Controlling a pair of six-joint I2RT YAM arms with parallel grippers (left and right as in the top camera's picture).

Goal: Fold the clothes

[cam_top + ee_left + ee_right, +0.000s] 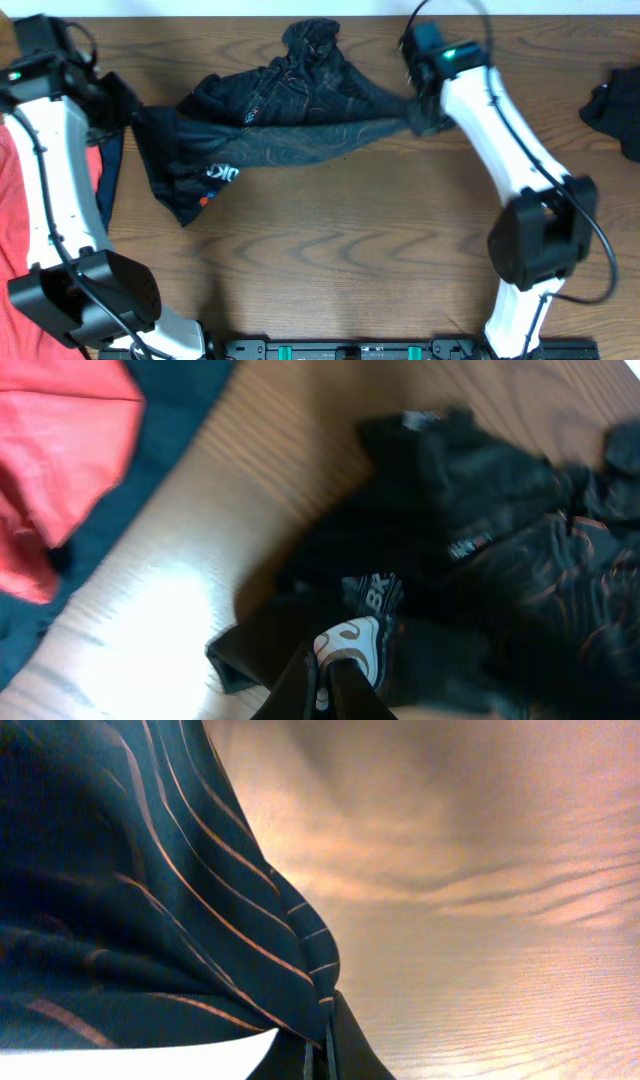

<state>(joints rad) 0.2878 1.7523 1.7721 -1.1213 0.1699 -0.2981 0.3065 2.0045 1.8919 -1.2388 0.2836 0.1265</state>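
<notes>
My left gripper [325, 678] and right gripper [318, 1052] pinch opposite edges of the black, orange-lined jersey [290, 110], which lies rumpled between them. Bare table [350, 250] lies open on the near side.

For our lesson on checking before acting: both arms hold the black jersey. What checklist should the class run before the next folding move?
1. Left gripper shut on jersey: ok.
2. Right gripper shut on jersey: ok.
3. Jersey lying flat: not ok; it is bunched, with a lump at its far edge.
4. Bare table in front of jersey: ok.
5. Red top apart from jersey: ok.
6. Jersey right side out: cannot tell.
</notes>
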